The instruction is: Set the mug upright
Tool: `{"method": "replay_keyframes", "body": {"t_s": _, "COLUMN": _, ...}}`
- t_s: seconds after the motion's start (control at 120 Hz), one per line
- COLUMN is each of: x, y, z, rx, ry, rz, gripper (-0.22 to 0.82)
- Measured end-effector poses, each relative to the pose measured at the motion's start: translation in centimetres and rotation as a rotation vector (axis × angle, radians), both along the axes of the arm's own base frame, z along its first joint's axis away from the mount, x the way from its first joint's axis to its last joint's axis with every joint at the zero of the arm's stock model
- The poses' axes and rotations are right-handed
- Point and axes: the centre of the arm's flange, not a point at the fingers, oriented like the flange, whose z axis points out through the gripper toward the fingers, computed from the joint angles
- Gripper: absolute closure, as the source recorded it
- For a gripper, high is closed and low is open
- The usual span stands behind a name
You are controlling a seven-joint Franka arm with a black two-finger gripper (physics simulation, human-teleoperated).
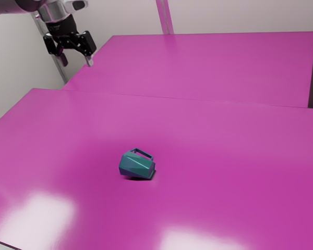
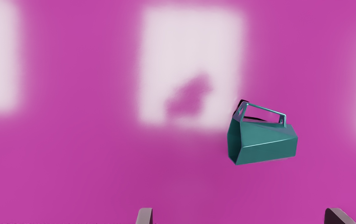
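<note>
High at the exterior view's upper left, the black gripper [image 1: 76, 60] hangs well away from the mug, its two fingers apart. A teal faceted mug [image 1: 137, 165] lies on its side on the magenta table [image 1: 224, 146], with its handle up and toward the far side. In the wrist view the gripper [image 2: 238, 214] is open with nothing between its fingertips, and the mug [image 2: 266, 141] lies beyond them, its dark mouth facing sideways and its handle along one flank.
Behind the near table stands a second magenta surface [image 1: 214, 65], with pale walls [image 1: 240, 15] around it. Bright light patches fall on the near table, one of them with a shadow in it in the wrist view.
</note>
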Motion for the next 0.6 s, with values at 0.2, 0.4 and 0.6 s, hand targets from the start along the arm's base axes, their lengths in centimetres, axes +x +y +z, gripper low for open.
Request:
{"method": "replay_keyframes", "body": {"t_s": 0.2, "x": -0.1, "y": 1.0, "z": -2.5, "rx": -0.056, "ry": 0.065, "rz": -0.011, "gripper": 0.0}}
{"method": "replay_keyframes", "body": {"t_s": 0.4, "x": 0.4, "y": 6.0, "z": -17.0, "rx": -0.393, "ry": 0.182, "rz": 0.081, "gripper": 0.0}}
{"method": "replay_keyframes", "body": {"t_s": 0.6, "x": -1.9, "y": 7.7, "z": -30.0, "rx": -0.712, "ry": 0.218, "rz": 0.169, "gripper": 0.0}}
